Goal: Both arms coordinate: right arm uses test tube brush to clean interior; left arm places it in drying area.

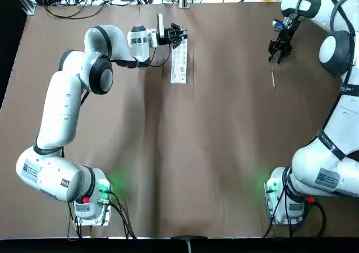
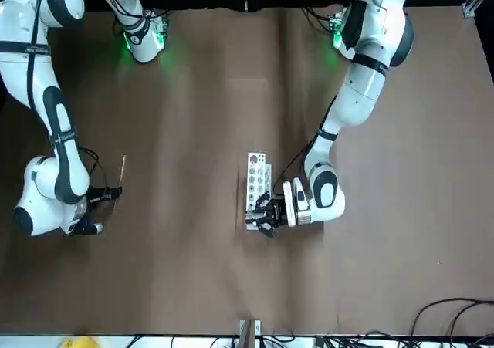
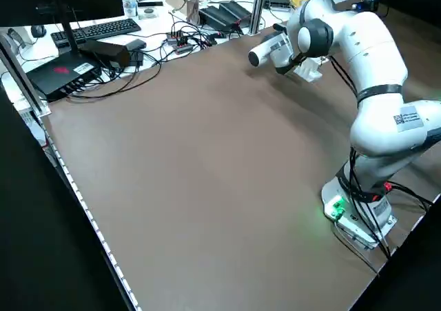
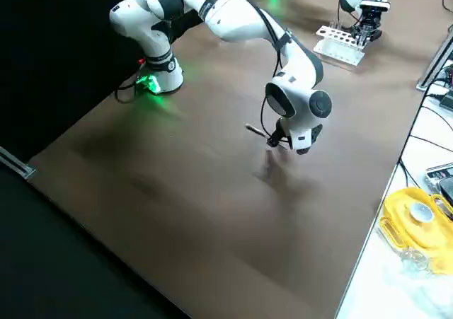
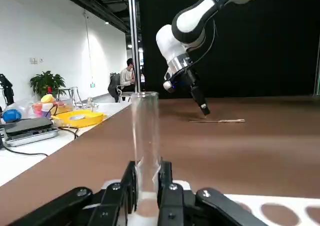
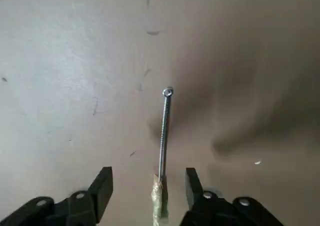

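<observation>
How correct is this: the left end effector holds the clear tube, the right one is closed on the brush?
The right end effector is open, not closed on the brush, as the right wrist view shows; the left one holds the tube.

The top view is looking straight down from high over the white rack (image 1: 179, 65). The front view is facing the robot from beyond the rack, and both are taking in the rack and both arms. The left side view is peering diagonally down from the robot's left of the rack, the right side view from its right, farther off; both are catching the rack. The left wrist view is looking out level beside the rack, close behind a glass tube (image 5: 146, 141) in the left gripper (image 5: 148, 173), and facing the right arm (image 5: 187, 40). Well apart from the rack, at the right gripper (image 6: 149, 178), the right wrist view is facing down closely at the brush (image 6: 164, 136), which the top view is sharing.
</observation>
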`<state>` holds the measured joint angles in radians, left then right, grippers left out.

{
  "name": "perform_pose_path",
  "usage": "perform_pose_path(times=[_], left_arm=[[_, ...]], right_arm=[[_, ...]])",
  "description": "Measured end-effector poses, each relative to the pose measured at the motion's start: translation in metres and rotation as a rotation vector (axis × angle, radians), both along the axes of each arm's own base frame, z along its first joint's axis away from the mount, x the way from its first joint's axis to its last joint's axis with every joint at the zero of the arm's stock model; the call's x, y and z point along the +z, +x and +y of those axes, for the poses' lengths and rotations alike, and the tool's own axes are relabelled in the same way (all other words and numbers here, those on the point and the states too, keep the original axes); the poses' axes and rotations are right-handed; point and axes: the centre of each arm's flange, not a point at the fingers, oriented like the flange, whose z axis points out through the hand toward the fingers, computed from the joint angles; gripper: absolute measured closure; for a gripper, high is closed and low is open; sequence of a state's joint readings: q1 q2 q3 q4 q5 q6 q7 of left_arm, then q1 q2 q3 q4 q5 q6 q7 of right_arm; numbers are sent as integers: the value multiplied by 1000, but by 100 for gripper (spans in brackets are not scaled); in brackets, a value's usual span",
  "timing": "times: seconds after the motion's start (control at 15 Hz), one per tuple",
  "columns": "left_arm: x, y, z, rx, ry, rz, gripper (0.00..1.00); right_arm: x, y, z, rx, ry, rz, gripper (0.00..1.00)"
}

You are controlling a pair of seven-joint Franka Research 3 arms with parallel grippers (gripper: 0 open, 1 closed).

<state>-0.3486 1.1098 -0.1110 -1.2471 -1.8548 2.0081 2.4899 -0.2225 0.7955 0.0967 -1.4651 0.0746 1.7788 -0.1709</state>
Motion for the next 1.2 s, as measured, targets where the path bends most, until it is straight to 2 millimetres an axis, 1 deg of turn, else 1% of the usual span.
perform_pose_path(times=[0.33,0.6,0.73,0.93,1.13,1.2], left_arm=[[0,0,-1,-1,3,-2,77],[1,1,-1,-1,4,4,77],[5,3,0,1,3,13,77],[25,10,-1,1,-8,24,77],[52,15,-4,3,-14,47,77],[58,17,-4,9,-11,61,77]], right_arm=[[-7,-2,17,-4,-57,27,33],[-16,-9,13,4,-122,58,35],[-20,-14,19,-2,-155,87,35],[-21,-17,32,9,-184,118,35],[-18,-13,45,67,-231,105,35],[-15,-10,50,89,-254,94,33]])
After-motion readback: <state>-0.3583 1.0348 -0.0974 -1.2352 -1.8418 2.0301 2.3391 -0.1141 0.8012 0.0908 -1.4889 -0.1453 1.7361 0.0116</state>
